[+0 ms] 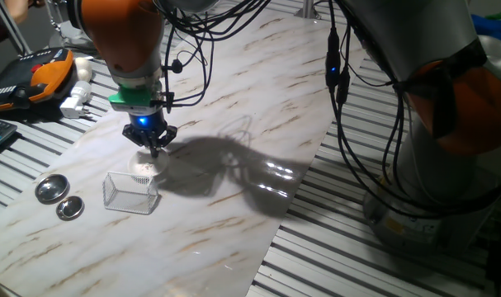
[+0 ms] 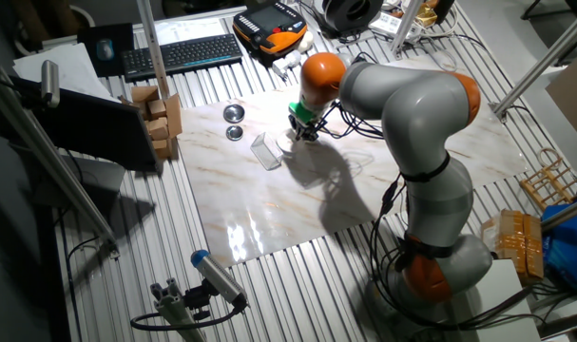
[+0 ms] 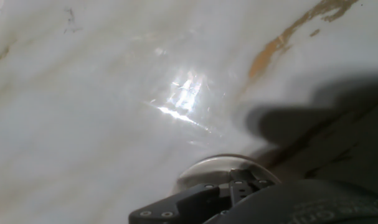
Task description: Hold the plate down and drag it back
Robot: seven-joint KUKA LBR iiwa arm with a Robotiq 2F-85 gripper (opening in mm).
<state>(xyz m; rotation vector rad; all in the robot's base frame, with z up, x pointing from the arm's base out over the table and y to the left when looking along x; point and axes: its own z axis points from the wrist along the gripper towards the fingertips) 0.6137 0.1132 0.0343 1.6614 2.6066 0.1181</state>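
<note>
Hand view shows our gripper bearing on the plate at 6 o'clock, pinning it for dragging; our fingers are shut together, not parted.

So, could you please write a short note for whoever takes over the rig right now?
Gripper: fingers together, pointing down onto the plate; contact looks likely but isn't certain.
Plate: on the marble board, right behind the clear box; two metal lids sit apart to the side.
Done: fingers placed over the plate.
Left: confirm downward pressure, then drag the plate back.
</note>
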